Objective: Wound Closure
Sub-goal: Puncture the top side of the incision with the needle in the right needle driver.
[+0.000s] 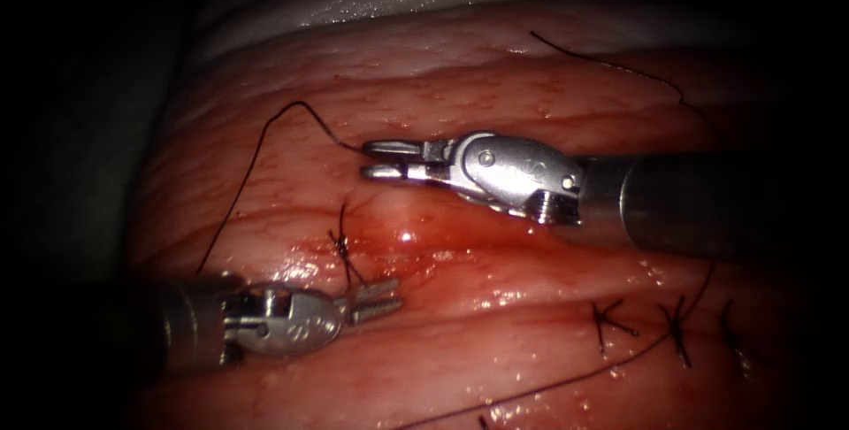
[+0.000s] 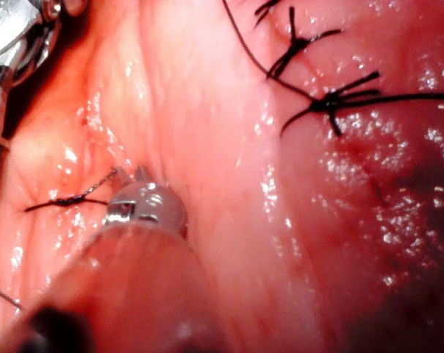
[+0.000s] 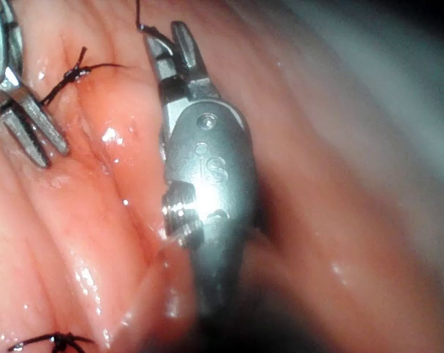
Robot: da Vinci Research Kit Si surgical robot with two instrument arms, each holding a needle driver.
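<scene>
My right tool (image 1: pixel 364 159) reaches in from the right over the tissue (image 1: pixel 495 85). Its jaws stand parted, with the end of a black thread (image 1: pixel 265 134) between them near their tips (image 3: pixel 165 38). From there the thread arches up, then falls leftwards past the left tool's shaft. My left tool (image 1: pixel 382 299) lies low on the left with its jaws open and holding nothing. They sit just below a tied knot (image 1: pixel 340 244) with short tails, which is also seen from the wrists (image 2: pixel 71 198) (image 3: pixel 75 71). The left tool's tips (image 2: pixel 131 175) rest by that knot.
Red fluid (image 1: pixel 424 240) glistens to the right of the knot, along the cut (image 1: pixel 495 287). Three older stitches (image 1: pixel 610 317) (image 1: pixel 676 328) (image 1: pixel 730 333) cross the cut on the right. A long loose thread (image 1: pixel 619 364) sweeps under them and up the right side.
</scene>
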